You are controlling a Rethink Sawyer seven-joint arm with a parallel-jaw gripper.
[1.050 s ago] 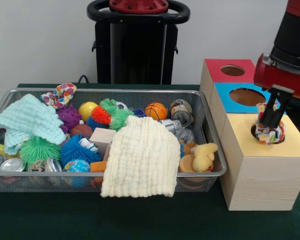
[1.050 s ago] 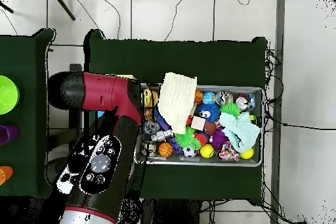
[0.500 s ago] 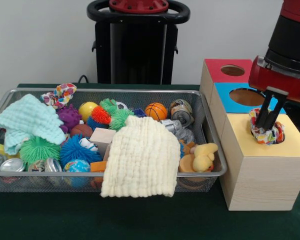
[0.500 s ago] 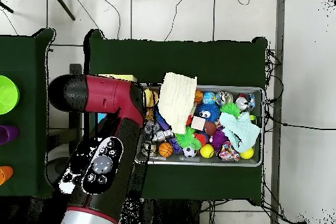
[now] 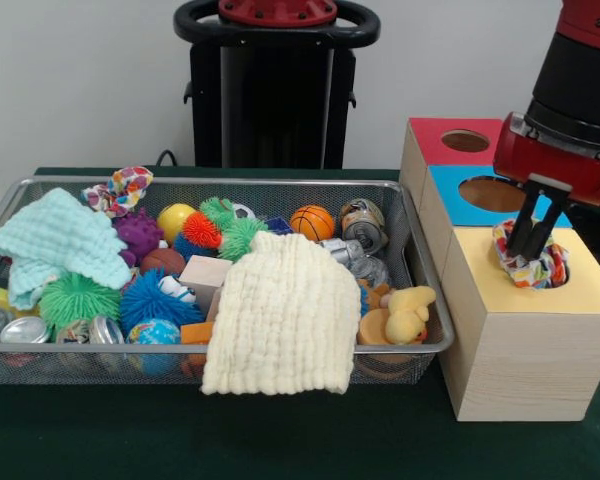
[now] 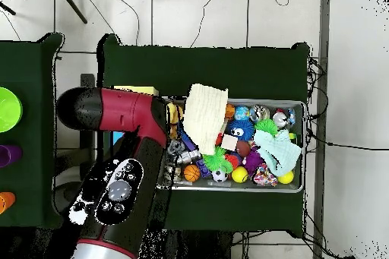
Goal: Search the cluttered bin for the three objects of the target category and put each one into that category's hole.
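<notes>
Red arm (image 5: pixel 580 90) upright, hand (image 5: pixel 532 250) in scrunchie (image 5: pixel 528 264) over yellow hole (image 5: pixel 552 272)

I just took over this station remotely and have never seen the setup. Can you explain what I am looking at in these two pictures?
The red and black machine is a single robot arm. One picture looks across the table at it; the other looks straight down, where the arm hides the boxes. On the green table sits a wire bin crammed with balls, cans, a rubber duck and two cloths. Beside it stand three wooden boxes with red, blue and yellow tops, each with a round hole. The gripper is at the yellow box's hole, with a colourful fabric scrunchie bunched around it. Another scrunchie lies on the bin's back rim.
</notes>
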